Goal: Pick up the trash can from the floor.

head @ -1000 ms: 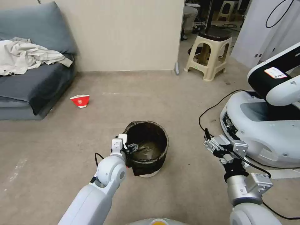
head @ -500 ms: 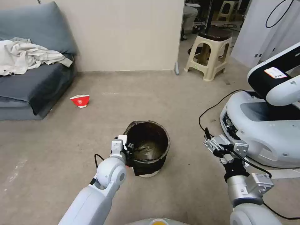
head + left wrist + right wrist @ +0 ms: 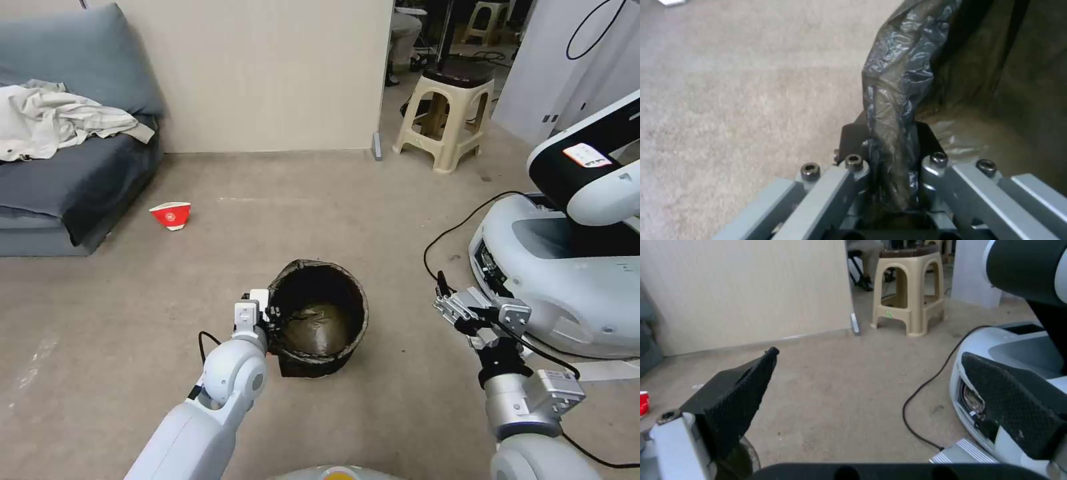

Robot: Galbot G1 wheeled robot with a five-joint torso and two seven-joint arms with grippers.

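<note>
Beige concrete floor (image 3: 373, 220) runs from the grey sofa (image 3: 60, 173) on my left, past a red-and-white paper cup (image 3: 171, 215) lying near the sofa's foot, to the beige stool (image 3: 448, 113) by the wall end and another robot's white base (image 3: 567, 280) on my right.

Near the middle of my head view, the trash can (image 3: 319, 319) sits tilted toward me, its mouth open to the camera and its bag-wrapped side low over the concrete; I cannot tell whether its base has fully cleared the ground. My left gripper (image 3: 272, 315) is at the near-left rim, and the left wrist view shows its jaws pinching the bag-covered rim (image 3: 893, 110) between them.

My right gripper (image 3: 459, 308) hangs well apart to the right of the can, jaws spread wide and empty, idle.

I judge the grasp done and the lift only beginning: raising the can clear and keeping it from slipping out of a one-sided rim pinch is what remains.
</note>
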